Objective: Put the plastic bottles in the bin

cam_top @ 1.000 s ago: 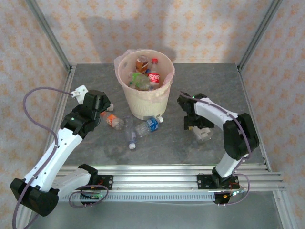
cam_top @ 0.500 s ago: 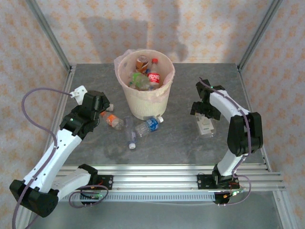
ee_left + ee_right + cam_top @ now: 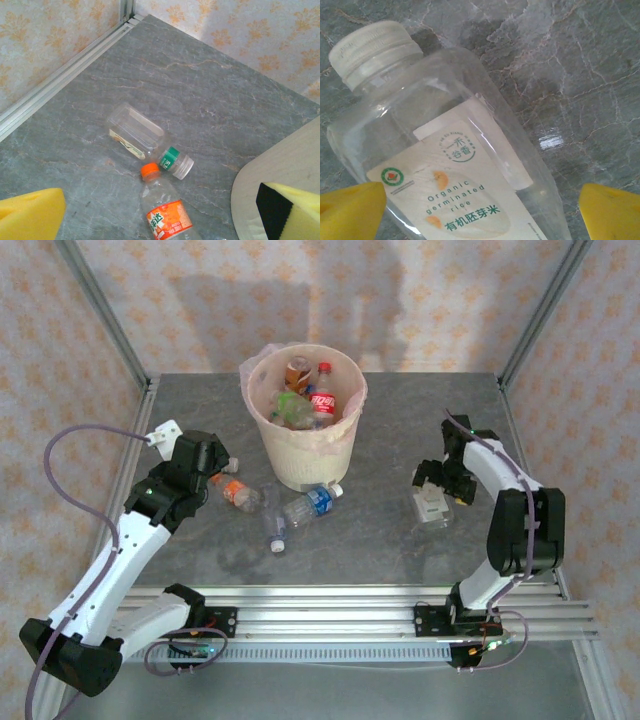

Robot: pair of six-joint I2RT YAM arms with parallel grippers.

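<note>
The cream bin (image 3: 300, 455) with its pinkish liner stands at the table's middle back and holds several bottles (image 3: 321, 400). My left gripper (image 3: 210, 468) is open, well above an orange-label bottle (image 3: 238, 492) (image 3: 167, 212) and a clear bottle with a green band (image 3: 142, 137). Its yellow pads (image 3: 30, 215) touch neither bottle. A blue-label bottle (image 3: 311, 504) and a clear bottle (image 3: 275, 530) lie in front of the bin. My right gripper (image 3: 436, 486) hangs open above a clear white-capped bottle (image 3: 431, 510) (image 3: 450, 170), one pad (image 3: 612, 210) on each side of it.
The bin's wall (image 3: 280, 165) is close to my left gripper's right finger. Metal frame posts (image 3: 105, 315) and patterned walls enclose the table on three sides. An aluminium rail (image 3: 330, 600) runs along the near edge.
My right arm has swung its elbow out to the right and its gripper has shifted right over the clear white-capped bottle. The left arm has barely moved.
</note>
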